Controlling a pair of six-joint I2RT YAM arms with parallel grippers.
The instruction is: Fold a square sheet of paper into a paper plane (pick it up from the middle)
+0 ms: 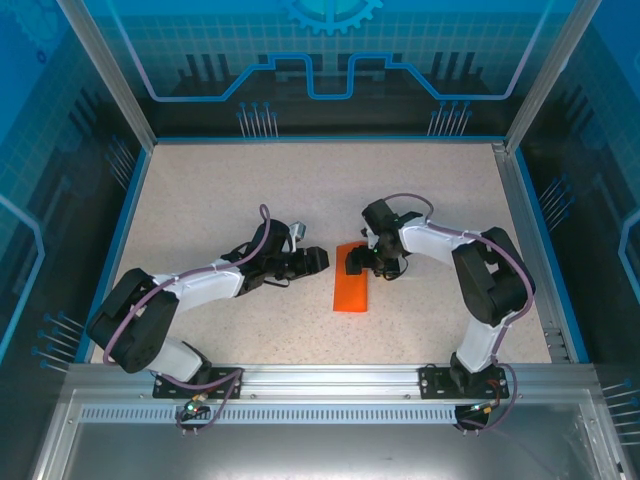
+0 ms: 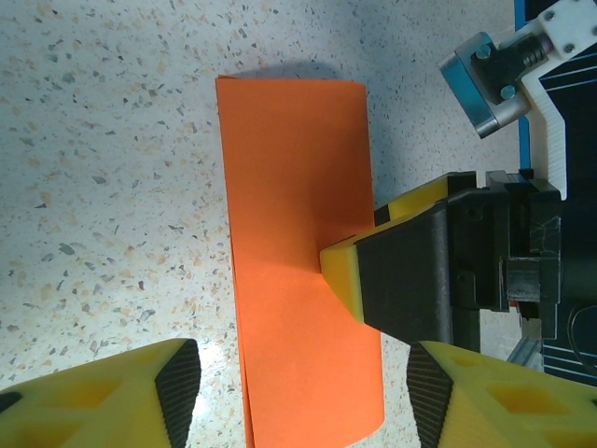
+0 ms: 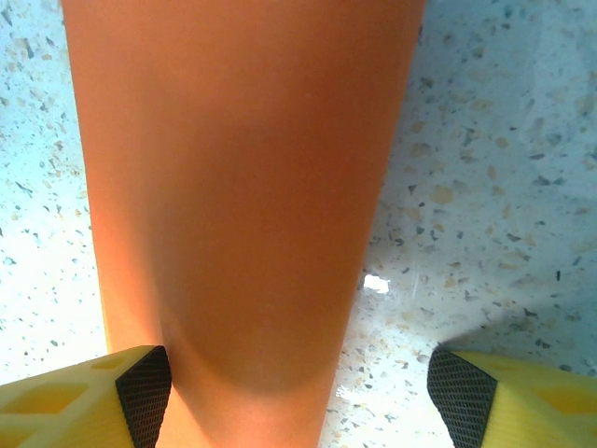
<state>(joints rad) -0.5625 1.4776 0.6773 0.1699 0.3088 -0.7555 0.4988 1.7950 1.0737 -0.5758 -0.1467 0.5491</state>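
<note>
Two arms reached inward over the speckled table (image 1: 220, 190), their tips meeting near its middle. Between them lay the square sheet of paper (image 1: 352, 292), folded to a narrow orange rectangle. It was flat on the surface, its long side running from near to far and slightly slanted. The right gripper (image 1: 360, 262) stood over the far end of the strip. The left gripper (image 1: 318, 260) was just beside that same end, on its left, pointing towards it.

In the left wrist view the left gripper's jaws stood wide apart, one black-padded yellow finger at each lower corner. The strip lay on the table between them and neither pad touched it. The same view showed one yellow fingertip (image 2: 347, 280) of the right gripper set on the strip's edge about halfway along. It was apparently pressing the paper to the table, though contact could not be confirmed from that angle.

From the right wrist camera the right gripper's jaws were likewise spread wide and clasped nothing. One pad (image 3: 145, 397) sat at the paper's edge and the other pad (image 3: 452, 392) was over bare table, well clear of the orange. In the left wrist view one long edge of the strip looked rounded like a fold, while two layers showed along the opposite edge
</note>
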